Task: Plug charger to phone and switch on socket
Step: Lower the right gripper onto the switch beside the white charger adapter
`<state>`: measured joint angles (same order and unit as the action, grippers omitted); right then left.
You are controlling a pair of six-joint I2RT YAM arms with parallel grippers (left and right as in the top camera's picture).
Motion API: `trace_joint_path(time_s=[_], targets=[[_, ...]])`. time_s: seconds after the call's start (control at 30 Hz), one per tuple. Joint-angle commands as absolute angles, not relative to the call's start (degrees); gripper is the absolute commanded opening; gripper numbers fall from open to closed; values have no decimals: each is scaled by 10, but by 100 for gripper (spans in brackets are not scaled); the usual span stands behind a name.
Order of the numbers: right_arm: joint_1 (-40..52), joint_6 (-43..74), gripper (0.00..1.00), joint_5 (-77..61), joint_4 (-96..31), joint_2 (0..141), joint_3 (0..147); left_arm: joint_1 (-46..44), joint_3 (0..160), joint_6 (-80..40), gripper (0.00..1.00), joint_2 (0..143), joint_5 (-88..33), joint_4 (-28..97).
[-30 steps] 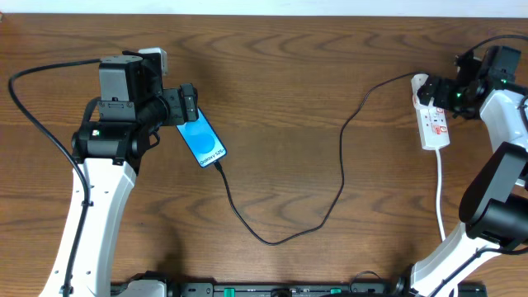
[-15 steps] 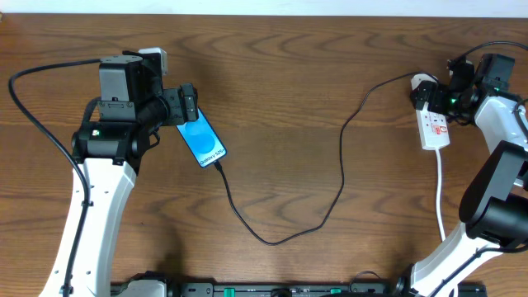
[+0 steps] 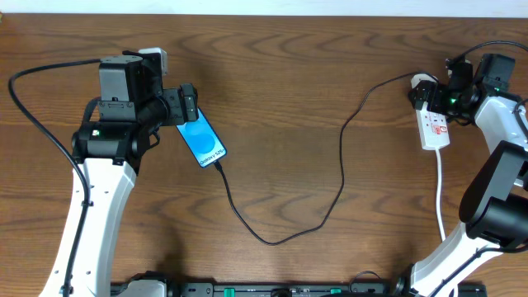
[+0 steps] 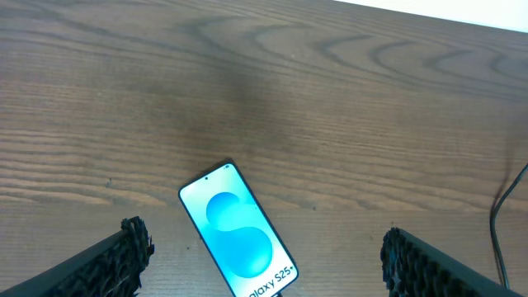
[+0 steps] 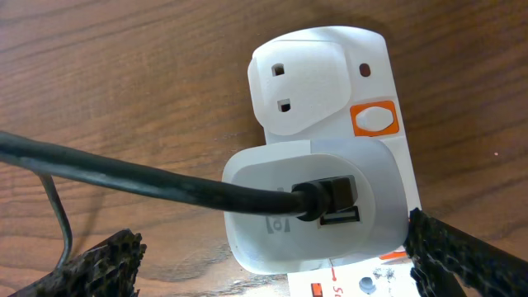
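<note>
Overhead view: brown wood-grain table [image 3: 289, 58], both arms in position. The left gripper [image 3: 191, 104] hangs over the upper end of the phone [image 3: 203, 143], a flat rectangular handset with black edges and a bright blue screen with dark lettering. The phone lies diagonally, left of centre. Left wrist view: the black ridged fingers [image 4: 124, 252] stand wide apart, one on either side of the phone, touching nothing. The claw is empty.

The charger cable [image 3: 342, 165] is long, thin and black. One end meets the phone's lower edge. From there it loops toward the near table edge, climbs through the middle and runs right to the power strip [image 3: 435, 128], a narrow white oblong with red markings at the far right. Whether the tip is fully seated in the phone cannot be told.

The right gripper [image 3: 441, 87] sits over the strip's far end, spread fully and gripping nothing. Right wrist view: between its fingers lies a white rounded adapter [image 5: 272, 214] plugged into the strip, with the black cable entering its face. Next along the strip is a three-pin outlet [image 5: 305, 82], and an orange oval switch [image 5: 374, 118] sits just past the adapter's corner, apart from both fingers. Whether the switch is on or off cannot be told.

A white cord [image 3: 440, 194] trails from the strip toward the near edge, passing beside the right arm.
</note>
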<state>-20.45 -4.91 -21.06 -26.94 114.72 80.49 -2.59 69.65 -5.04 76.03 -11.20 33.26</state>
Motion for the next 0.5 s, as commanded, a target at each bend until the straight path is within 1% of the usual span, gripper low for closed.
trace_joint_path(time_s=[0.0, 0.47], targets=[[-201, -59, 99, -231, -268, 1155, 800, -26, 696, -43, 91, 761, -104, 334], [-201, -58, 99, -238, -266, 1155, 795, -26, 696, -43, 91, 761, -104, 334]])
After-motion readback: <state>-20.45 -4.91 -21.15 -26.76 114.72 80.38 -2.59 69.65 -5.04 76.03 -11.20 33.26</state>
